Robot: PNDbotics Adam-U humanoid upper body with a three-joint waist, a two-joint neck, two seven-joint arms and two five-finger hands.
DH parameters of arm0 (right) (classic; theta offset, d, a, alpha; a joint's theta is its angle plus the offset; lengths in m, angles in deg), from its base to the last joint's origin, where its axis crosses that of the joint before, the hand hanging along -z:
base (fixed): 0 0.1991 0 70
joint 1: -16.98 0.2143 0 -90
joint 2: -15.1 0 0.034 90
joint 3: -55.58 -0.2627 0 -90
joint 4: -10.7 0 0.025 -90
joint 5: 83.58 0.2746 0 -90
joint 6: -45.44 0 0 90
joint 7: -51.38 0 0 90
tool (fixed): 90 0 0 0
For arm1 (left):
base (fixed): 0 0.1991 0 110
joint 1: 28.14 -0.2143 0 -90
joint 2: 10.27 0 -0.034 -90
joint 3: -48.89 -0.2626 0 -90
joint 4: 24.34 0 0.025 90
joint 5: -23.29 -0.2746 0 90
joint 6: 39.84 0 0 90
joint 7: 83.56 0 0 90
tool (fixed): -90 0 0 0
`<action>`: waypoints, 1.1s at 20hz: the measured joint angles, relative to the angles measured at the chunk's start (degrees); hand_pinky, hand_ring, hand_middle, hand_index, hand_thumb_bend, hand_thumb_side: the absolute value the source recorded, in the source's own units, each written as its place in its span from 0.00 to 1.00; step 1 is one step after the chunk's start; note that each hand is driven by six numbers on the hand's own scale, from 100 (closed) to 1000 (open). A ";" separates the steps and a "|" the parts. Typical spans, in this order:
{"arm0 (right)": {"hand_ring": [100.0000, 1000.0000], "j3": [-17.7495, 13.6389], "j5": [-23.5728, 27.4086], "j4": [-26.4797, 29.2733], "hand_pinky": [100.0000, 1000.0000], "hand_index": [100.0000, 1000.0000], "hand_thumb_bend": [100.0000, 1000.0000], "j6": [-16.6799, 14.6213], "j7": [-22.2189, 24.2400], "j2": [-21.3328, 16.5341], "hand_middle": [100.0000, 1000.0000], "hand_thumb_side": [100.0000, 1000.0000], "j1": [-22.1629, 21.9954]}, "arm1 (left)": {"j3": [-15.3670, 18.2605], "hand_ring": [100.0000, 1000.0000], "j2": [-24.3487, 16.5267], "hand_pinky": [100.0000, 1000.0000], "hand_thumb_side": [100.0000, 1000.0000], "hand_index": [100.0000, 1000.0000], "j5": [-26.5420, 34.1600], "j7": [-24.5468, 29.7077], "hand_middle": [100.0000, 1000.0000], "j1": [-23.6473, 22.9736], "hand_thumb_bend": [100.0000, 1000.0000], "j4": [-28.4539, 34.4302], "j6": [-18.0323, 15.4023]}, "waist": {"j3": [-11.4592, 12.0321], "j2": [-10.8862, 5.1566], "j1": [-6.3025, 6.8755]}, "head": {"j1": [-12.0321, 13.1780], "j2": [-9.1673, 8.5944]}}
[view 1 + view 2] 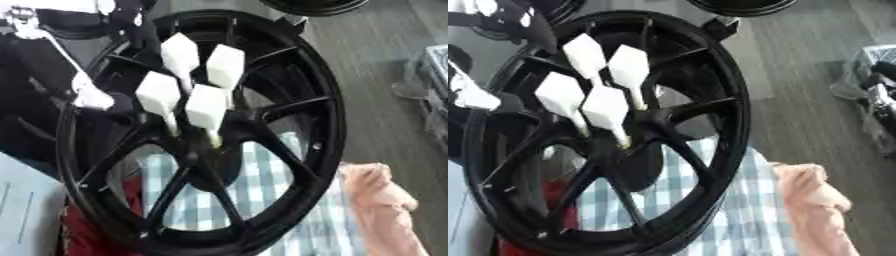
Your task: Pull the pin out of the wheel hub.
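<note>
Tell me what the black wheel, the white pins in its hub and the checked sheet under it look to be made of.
Wheel: probably painted or coated metal; rigid thin spokes with a soft sheen, though moulded plastic is possible.
White pins: likely matte plastic or foam; blocky, uniformly white heads tapering to thin stems, no gloss.
Checked sheet: woven cloth by its look; a blue-and-white check lying flat and soft beneath the spokes.

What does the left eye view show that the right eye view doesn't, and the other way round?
Left eye view only: a broad pale sheet at lower left; the right eye view keeps at most a sliver of it. Right eye view only: dark items in a clear bag at the right edge, mostly cut off in the left eye view. Both: the black wheel, four white pins in its hub, checked cloth, pink cloth.
</note>
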 measured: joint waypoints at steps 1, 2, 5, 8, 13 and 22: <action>0.79 0.05 0.00 0.00 0.70 0.84 0.00 0.00 0.00 0.00 0.85 0.43 0.00 | -0.25 0.75 0.24 0.72 0.11 0.79 -0.11 0.02 0.75 0.05 0.37 -0.47 -0.15 | -0.01 0.00 0.00 | 0.00 0.00; 0.79 0.07 0.00 0.00 0.70 0.84 0.00 0.01 -0.01 0.00 0.85 0.43 0.01 | -0.37 0.75 0.41 0.72 0.11 0.79 -0.17 0.04 0.75 0.10 0.37 -0.91 -0.33 | -0.02 0.00 -0.01 | 0.00 0.00; 0.79 0.08 0.00 0.00 0.70 0.84 0.00 0.01 -0.01 0.00 0.85 0.43 0.02 | -0.61 0.75 0.73 0.72 0.11 0.79 -0.29 0.08 0.75 0.37 0.37 -1.82 -0.80 | -0.02 0.00 -0.01 | 0.00 0.00; 0.79 0.08 0.00 0.00 0.70 0.84 0.00 0.04 -0.04 0.00 0.85 0.43 0.02 | -0.76 0.69 0.74 0.68 0.10 0.76 -0.35 0.08 0.67 0.40 0.36 -2.26 -1.11 | -0.04 0.00 -0.02 | -0.01 0.01; 0.79 0.08 0.00 0.00 0.70 0.84 0.00 0.14 -0.16 0.00 0.85 0.43 0.13 | -1.87 0.65 1.19 0.67 0.12 0.75 0.19 0.08 0.62 0.37 0.35 -3.09 -1.53 | -0.13 0.00 -0.02 | -0.03 0.21; 0.79 0.09 -0.11 0.00 0.70 0.85 0.00 0.37 -0.46 0.00 0.85 0.43 0.25 | -2.38 0.65 2.20 0.65 0.19 0.76 0.67 0.04 0.62 0.33 0.32 -4.55 -1.47 | -0.21 0.00 -0.09 | -0.03 0.31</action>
